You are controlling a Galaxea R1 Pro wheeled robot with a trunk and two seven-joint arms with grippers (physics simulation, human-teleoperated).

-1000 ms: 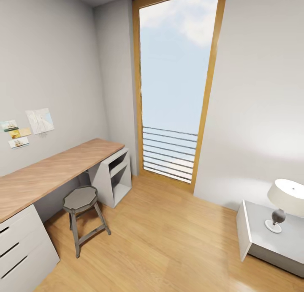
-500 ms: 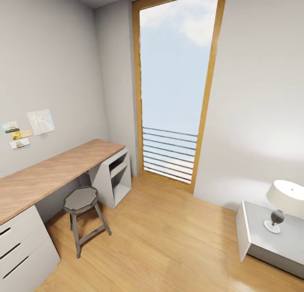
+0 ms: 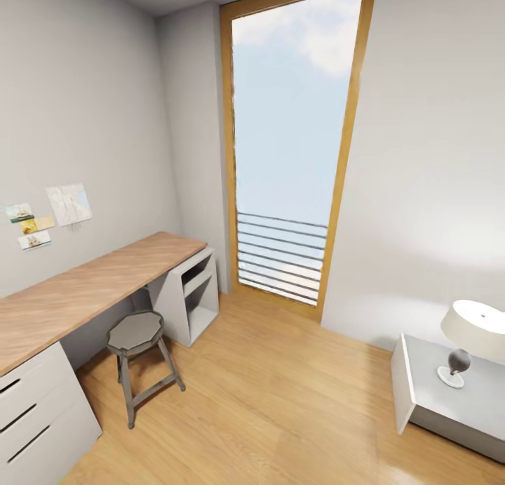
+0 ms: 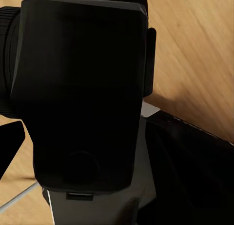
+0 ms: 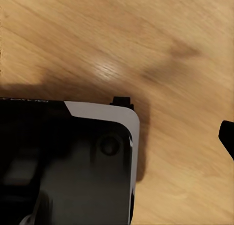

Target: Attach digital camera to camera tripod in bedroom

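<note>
The walls (image 3: 84, 106) are pale grey, the floor (image 3: 280, 394) light honey wood in long planks with a soft sheen. The tall window (image 3: 291, 141) has an orange-brown wooden frame around pale blue sky with white cloud, and grey horizontal bars across its foot. The desk (image 3: 91, 281) has a reddish-brown wood-grain top over white drawers with dark slot handles. The stool (image 3: 138, 362) is dull grey. The lamp (image 3: 471, 334) has a cream shade on a grey stem and white foot; the bedside cabinet (image 3: 421, 394) is white-grey.

Close before the left wrist camera, the digital camera (image 4: 83, 98) is matt black — over the same plank floor.
</note>
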